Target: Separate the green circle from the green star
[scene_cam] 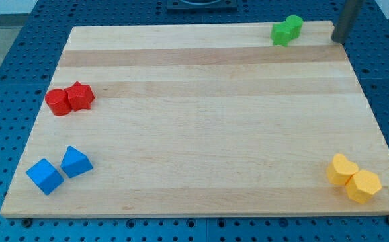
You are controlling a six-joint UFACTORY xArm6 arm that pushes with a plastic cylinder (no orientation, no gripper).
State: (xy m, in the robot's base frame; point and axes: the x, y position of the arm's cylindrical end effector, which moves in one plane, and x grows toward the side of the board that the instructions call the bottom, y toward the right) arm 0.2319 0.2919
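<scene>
Green circle block [293, 25] and green star block [281, 33] touch each other near top edge of pale wooden board [201, 114], toward view's right; circle lies up-right of star. My tip [337, 39], end of dark rod, stands to right of pair, apart, near board's top-right corner. No fingers on this rig, so nothing grasped; rod only pushes.

Judgement: separation not yet begun. Good way: bring tip into seam between two blocks, push only one away. Little room behind circle toward board's top edge, so pushing star down-left looks safer. Move slowly; glancing contact may drag both together.
</scene>
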